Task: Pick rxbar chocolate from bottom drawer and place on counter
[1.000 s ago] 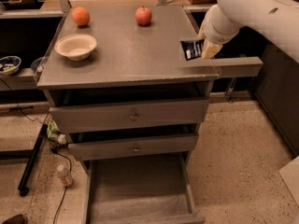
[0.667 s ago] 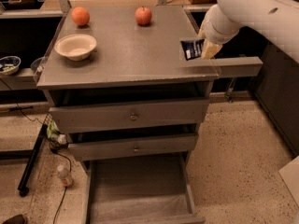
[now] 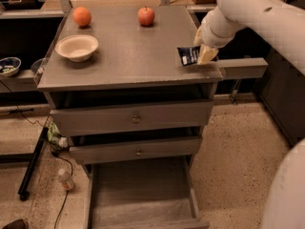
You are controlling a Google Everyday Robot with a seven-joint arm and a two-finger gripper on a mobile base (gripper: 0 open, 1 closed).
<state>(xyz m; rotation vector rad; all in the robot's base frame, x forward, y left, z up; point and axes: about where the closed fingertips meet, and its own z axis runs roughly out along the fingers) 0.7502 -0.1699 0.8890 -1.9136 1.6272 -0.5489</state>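
Top, on the counter (image 3: 128, 61): an orange (image 3: 82, 16) is sitting at the far left corner and an apple (image 3: 146, 15) is sitting to its right, well apart. A pale bowl (image 3: 76, 47) is resting upright just in front of the orange.

Front: the top drawer (image 3: 105, 121) and the middle drawer (image 3: 109, 153), each carrying a small round knob (image 3: 136, 119), are standing slightly pulled out.

Right: a narrow side shelf (image 3: 243, 67) is jutting out just beside the gripper (image 3: 202, 56), which is hovering at the front right corner.

Left: a small patterned dish (image 3: 9, 65) is lying off to the side. Below it, a small bottle (image 3: 65, 179) and a thin cable (image 3: 61, 211) are lying on the speckled floor (image 3: 238, 142).
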